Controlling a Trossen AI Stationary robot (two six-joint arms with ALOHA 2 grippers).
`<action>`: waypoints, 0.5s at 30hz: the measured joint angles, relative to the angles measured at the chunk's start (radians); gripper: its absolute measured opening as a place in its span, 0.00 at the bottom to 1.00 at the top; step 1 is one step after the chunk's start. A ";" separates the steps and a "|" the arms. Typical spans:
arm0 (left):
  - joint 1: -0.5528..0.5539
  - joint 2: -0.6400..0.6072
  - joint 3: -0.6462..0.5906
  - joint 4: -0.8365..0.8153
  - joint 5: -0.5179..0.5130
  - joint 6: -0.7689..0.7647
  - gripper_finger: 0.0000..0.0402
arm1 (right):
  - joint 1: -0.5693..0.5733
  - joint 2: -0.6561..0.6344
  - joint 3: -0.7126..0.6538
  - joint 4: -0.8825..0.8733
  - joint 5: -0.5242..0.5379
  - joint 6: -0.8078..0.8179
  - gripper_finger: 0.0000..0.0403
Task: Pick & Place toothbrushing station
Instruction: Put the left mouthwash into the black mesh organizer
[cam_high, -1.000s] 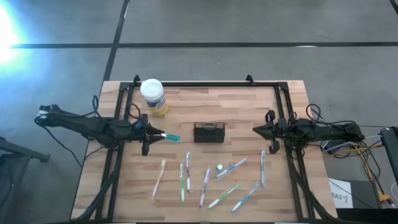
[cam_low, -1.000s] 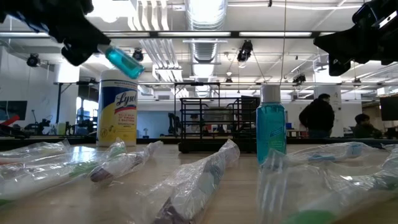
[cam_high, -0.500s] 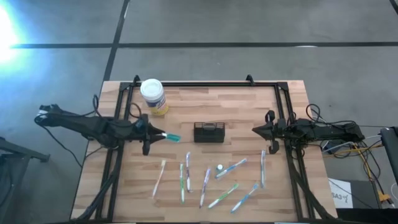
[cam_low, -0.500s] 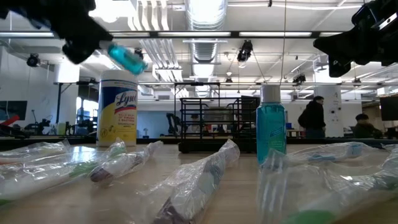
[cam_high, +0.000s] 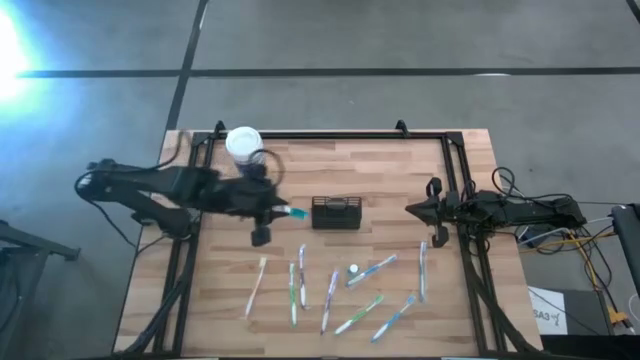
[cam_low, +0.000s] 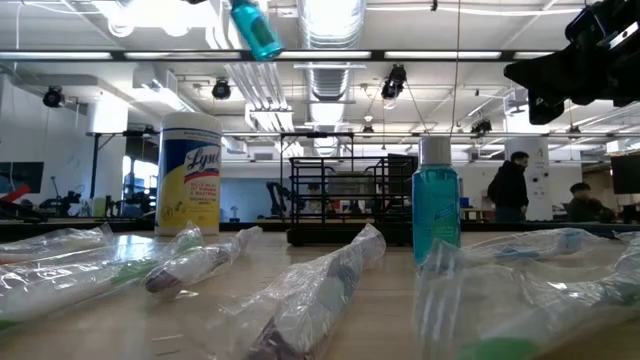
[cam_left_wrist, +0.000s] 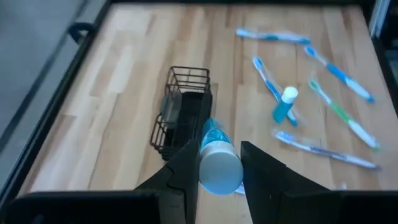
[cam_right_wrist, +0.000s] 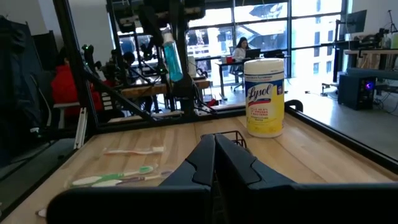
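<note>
The black slotted holder (cam_high: 335, 213) stands on its base at the middle of the wooden table; it also shows in the left wrist view (cam_left_wrist: 183, 112). My left gripper (cam_high: 278, 210) hangs just left of the holder and above table height, shut on a small teal bottle with a white cap (cam_left_wrist: 214, 155). The bottle also shows high up in the low view (cam_low: 255, 25) and in the right wrist view (cam_right_wrist: 173, 56). My right gripper (cam_high: 415, 210) is shut and empty over the table's right part. My left gripper pinches the teal bottle's cap end (cam_left_wrist: 219, 171) between its two fingers (cam_left_wrist: 189, 165). The fingers come from the table's left, slanting down, and lie along the bottle. The bottle's teal body (cam_left_wrist: 212, 132) sticks out past the fingertips toward the holder, lifted clear of the table.
A second teal bottle (cam_high: 353, 270) stands upright among several wrapped toothbrushes (cam_high: 300, 285) on the near half of the table. A white-lidded wipes jar with a yellow label (cam_high: 245, 150) stands at the far left. Black frame rails (cam_high: 330, 133) run along the table's edges.
My left gripper has gone toward the table's right, toward the black holder, and up, still holding the teal bottle. The bottle has tipped so that its body points more steeply down. My right arm has kept still.
</note>
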 joint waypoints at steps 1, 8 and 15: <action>0.013 0.049 0.060 -0.037 0.033 0.022 0.24 | 0.000 0.000 0.000 0.000 0.000 0.000 0.02; 0.096 0.358 0.417 -0.220 0.105 0.202 0.24 | 0.001 0.000 0.000 -0.015 0.000 0.000 0.02; 0.172 0.603 0.654 -0.348 0.155 0.331 0.24 | 0.001 0.000 0.000 -0.022 0.000 -0.015 0.02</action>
